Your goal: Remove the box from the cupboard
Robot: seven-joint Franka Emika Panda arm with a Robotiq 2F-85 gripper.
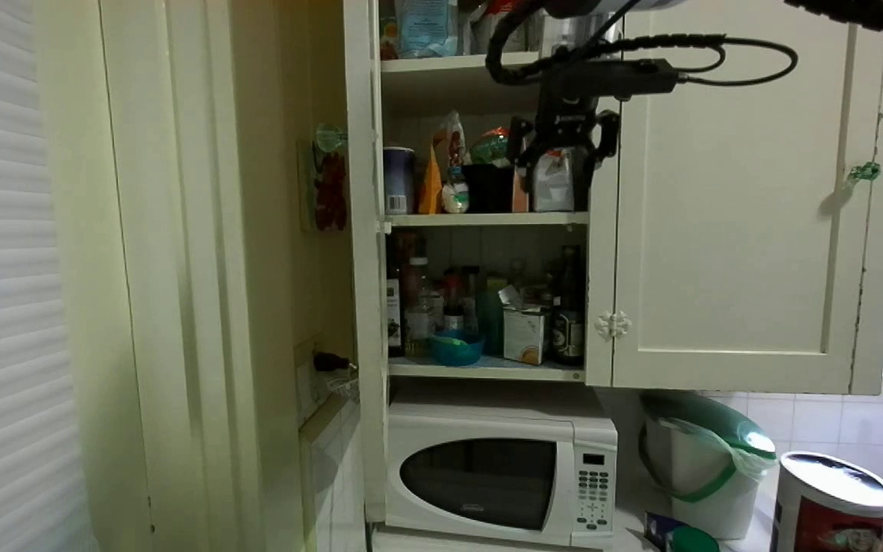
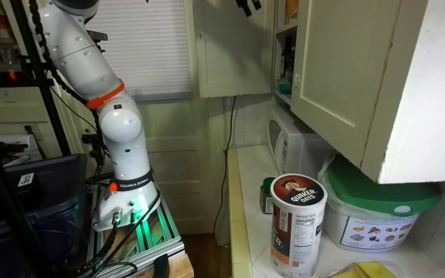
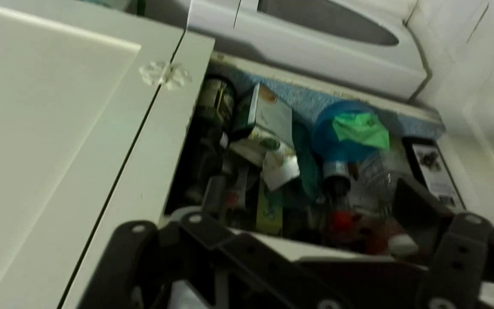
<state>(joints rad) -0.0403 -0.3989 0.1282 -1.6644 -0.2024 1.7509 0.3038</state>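
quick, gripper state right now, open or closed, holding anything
Gripper: open, jaws spread well apart in the wrist view, with nothing seen held between them.

The end effector points downward, its fingers apparently spread apart.

Access to the cupboard is barred on one side by a closed door. The lower shelf is partly blocked in front by a bowl; above it, headroom is left beneath the middle shelf.
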